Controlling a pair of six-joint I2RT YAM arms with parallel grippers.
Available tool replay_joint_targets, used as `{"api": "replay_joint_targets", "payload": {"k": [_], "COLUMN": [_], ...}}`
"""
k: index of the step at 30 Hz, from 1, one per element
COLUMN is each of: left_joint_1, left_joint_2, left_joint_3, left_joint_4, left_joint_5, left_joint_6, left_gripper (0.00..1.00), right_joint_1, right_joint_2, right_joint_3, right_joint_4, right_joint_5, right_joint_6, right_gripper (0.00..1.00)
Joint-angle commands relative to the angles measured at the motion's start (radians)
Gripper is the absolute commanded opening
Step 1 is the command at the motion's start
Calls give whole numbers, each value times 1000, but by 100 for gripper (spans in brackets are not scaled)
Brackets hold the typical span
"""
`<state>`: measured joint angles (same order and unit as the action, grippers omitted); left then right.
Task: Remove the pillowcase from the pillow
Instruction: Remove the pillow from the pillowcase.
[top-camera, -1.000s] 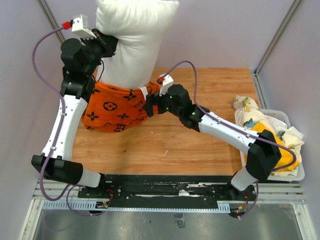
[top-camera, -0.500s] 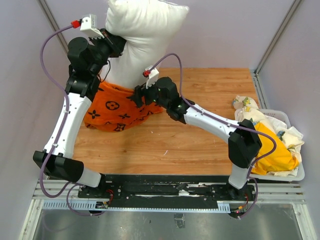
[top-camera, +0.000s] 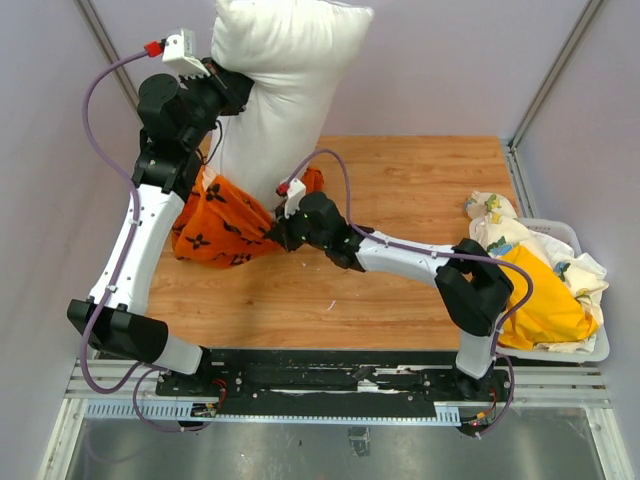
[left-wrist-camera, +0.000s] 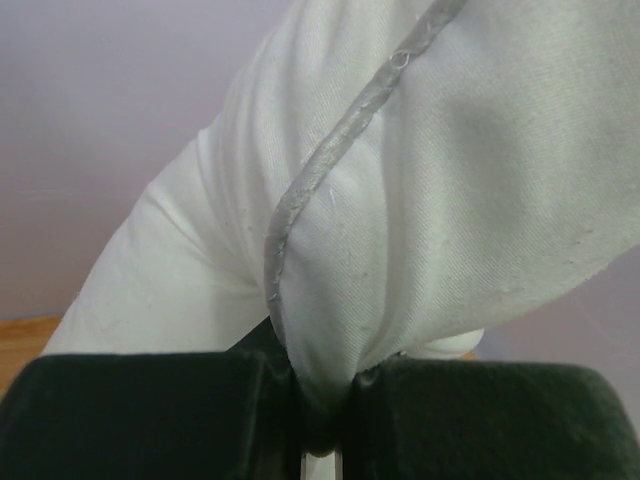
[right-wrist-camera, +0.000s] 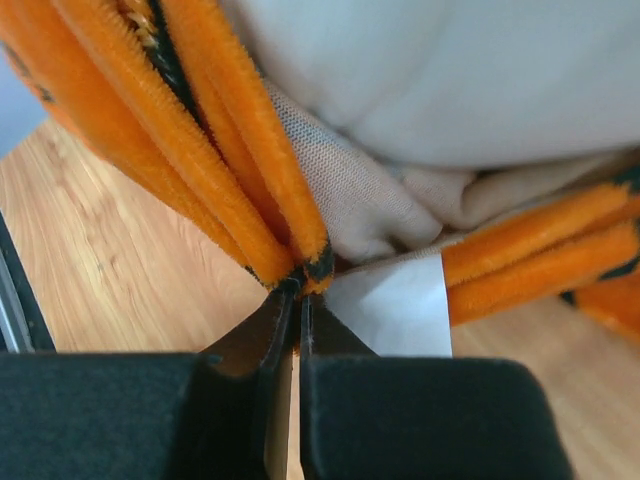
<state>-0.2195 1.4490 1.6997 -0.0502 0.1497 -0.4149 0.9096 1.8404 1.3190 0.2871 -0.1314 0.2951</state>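
Observation:
The white pillow (top-camera: 285, 80) hangs upright over the table's back left, its side edge pinched in my left gripper (top-camera: 228, 92). In the left wrist view a fold of pillow cloth (left-wrist-camera: 450, 200) sits between the shut jaws of the left gripper (left-wrist-camera: 322, 400). The orange pillowcase (top-camera: 222, 222) with black motifs is bunched around the pillow's lower end. My right gripper (top-camera: 278, 232) is shut on its edge. In the right wrist view the right gripper (right-wrist-camera: 298, 290) clamps the plush orange hem (right-wrist-camera: 210, 140) beside a white label (right-wrist-camera: 395, 305), with the pillow (right-wrist-camera: 480, 70) above.
A white bin (top-camera: 597, 352) at the right edge holds a yellow cloth (top-camera: 545, 305) and patterned cloths (top-camera: 495, 225). The wooden table (top-camera: 430, 190) is walled at the back and both sides.
My right gripper swung left to the pillowcase's lower edge and closed on it. The pillowcase has bunched narrower and lower on the pillow. The left gripper keeps holding the pillow up.

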Motion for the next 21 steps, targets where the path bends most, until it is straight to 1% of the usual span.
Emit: {"api": "replay_joint_targets", "payload": {"k": [1,6,10,15,18,21], "left_joint_1": [-6,-5,-4,-6,-4,-4], "left_joint_2": [-38,-67,-80,-104,-116,-106], "left_joint_3": [57,43,23,-30,-60,-55], "left_joint_4": [226,228,234,243,263,262], "left_joint_5": [-52,-88,-82,-91,-113,-118], "left_joint_6": [-32,-24,-42,-43,-38,-33], "left_gripper": [0,0,0,0,0,0], "right_joint_1": [21,22,20,-3,-77,-229], "right_joint_2": [-27,-108,-185,-354,-447,-509], "right_joint_3": [-117,-229,-233,-289,-322,-337], "right_joint_4": [-62,-84,-156,-211,-232,-271], "right_joint_5": [-23,59,115,265,274,198], "right_joint_6": [49,44,-16,-122,-142,-64], "right_gripper": [1,1,1,1,1,1]}}
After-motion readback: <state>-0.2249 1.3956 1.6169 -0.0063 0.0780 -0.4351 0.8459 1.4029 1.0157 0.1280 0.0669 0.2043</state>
